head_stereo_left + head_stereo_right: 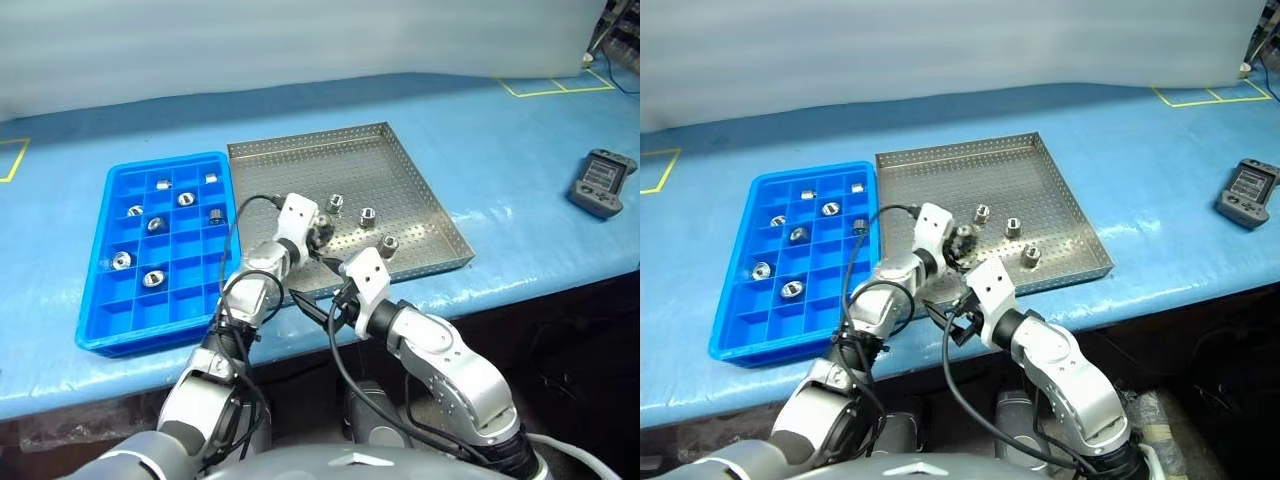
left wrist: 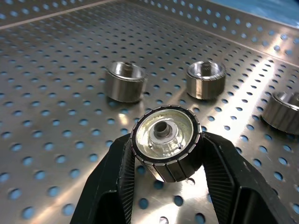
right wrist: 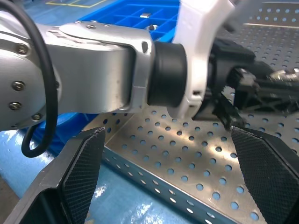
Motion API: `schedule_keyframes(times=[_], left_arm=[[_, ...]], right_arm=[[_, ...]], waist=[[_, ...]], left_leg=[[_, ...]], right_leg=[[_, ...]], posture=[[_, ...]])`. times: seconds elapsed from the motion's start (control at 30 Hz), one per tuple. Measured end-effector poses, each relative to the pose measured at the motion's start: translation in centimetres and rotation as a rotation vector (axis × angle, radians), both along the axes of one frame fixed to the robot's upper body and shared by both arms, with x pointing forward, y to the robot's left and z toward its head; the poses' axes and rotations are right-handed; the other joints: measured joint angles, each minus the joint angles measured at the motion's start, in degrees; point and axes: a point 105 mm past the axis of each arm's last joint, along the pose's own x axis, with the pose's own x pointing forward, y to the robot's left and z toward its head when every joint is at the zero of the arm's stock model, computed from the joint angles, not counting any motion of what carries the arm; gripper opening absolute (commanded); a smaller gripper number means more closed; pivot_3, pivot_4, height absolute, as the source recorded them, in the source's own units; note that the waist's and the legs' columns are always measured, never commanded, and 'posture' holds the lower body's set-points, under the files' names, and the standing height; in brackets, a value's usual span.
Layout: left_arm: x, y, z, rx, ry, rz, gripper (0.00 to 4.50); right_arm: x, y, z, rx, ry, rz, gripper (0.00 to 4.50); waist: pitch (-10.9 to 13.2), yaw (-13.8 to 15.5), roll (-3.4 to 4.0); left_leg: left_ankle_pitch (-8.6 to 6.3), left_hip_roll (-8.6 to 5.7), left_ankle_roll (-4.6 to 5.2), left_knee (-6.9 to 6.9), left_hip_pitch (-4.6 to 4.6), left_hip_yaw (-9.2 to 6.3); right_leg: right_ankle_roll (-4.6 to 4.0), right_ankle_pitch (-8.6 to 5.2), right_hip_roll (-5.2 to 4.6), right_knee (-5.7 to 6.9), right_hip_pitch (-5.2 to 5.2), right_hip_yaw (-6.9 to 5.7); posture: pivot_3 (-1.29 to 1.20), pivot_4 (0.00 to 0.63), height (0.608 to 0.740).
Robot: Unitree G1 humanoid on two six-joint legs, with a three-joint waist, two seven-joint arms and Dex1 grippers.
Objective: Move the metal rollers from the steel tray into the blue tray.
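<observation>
The left gripper (image 2: pixel 166 186) pinches a roller (image 2: pixel 166 142) just above the steel tray (image 1: pixel 300 165). The right gripper (image 3: pixel 168 182), fingers spread wide and empty, hovers over the tray's near rim.

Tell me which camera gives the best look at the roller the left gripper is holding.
The left wrist view: the held roller sits close up between the left gripper's black fingers, centre hole facing the camera. In the head views it is a small glint at the gripper's tip. In the right wrist view the left arm blocks it.
</observation>
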Motion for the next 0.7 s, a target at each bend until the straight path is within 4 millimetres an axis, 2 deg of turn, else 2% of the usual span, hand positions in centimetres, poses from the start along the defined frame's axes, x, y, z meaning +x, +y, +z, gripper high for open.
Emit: schedule_keyframes(times=[0.13, 0.23, 0.3, 0.4, 0.5, 0.6, 0.7], left_arm=[[-0.8, 4.0, 3.1, -0.077, -0.103, 0.176, 1.82], [-2.8, 8.4, 4.9, -0.091, -0.181, 0.366, 1.82], [-3.8, 10.9, 5.3, -0.070, -0.207, 0.466, 1.82], [-7.0, 15.2, 4.5, -0.003, -0.197, 0.658, 1.82], [-9.7, 17.8, 3.1, 0.047, -0.145, 0.788, 1.82], [-12.1, 19.3, 2.3, 0.117, -0.115, 0.871, 1.82], [-13.9, 20.0, 1.3, 0.155, -0.067, 0.917, 1.82]], right_arm=[[0.3, 0.6, 0.2, 0.006, -0.002, 0.029, 4.50], [0.7, 1.5, 0.6, 0.013, -0.014, 0.074, 4.50], [0.9, 2.1, 0.8, 0.017, -0.019, 0.104, 4.50], [1.6, 3.8, 1.4, 0.019, -0.050, 0.187, 4.50], [1.6, 5.4, 1.9, 0.025, -0.078, 0.276, 4.50], [0.9, 6.9, 1.8, 0.027, -0.082, 0.365, 4.50], [0.5, 7.6, 1.7, 0.033, -0.078, 0.417, 4.50]], waist=[[0.0, 0.9, 0.00], [0.0, 1.5, -0.01], [0.0, 2.2, -0.01], [0.0, 3.0, -0.01], [0.0, 5.0, -0.06], [0.0, 7.1, -0.09], [0.0, 8.4, -0.11]], left_leg=[[0.00, 0.00, 0.00, -0.01, 0.00, -0.01], [0.00, 0.00, -0.01, -0.04, 0.02, -0.04], [0.00, 0.00, -0.01, -0.03, 0.03, -0.06], [0.00, 0.00, -0.01, -0.03, 0.05, -0.06], [0.00, 0.00, -0.01, -0.03, 0.01, -0.19], [0.00, -0.02, -0.02, -0.03, -0.03, -0.20], [-0.01, -0.03, -0.03, -0.03, -0.03, -0.20]], right_leg=[[-0.01, 0.00, 0.00, -0.01, -0.01, -0.01], [-0.03, -0.01, 0.00, -0.02, 0.00, -0.01], [-0.07, -0.03, 0.02, 0.01, 0.01, -0.04], [-0.31, -0.17, 0.02, 0.00, 0.03, -0.03], [-0.38, -0.22, 0.02, 0.01, 0.03, -0.15], [-0.41, -0.23, 0.01, -0.04, 0.04, -0.17], [-0.43, -0.25, 0.01, -0.02, 0.02, -0.17]], posture=[[0.03, 0.150, 0.740], [0.07, 0.150, 0.740], [0.11, 0.150, 0.740], [0.19, 0.150, 0.740], [0.24, 0.150, 0.740], [0.29, 0.150, 0.740], [0.32, 0.150, 0.740]])
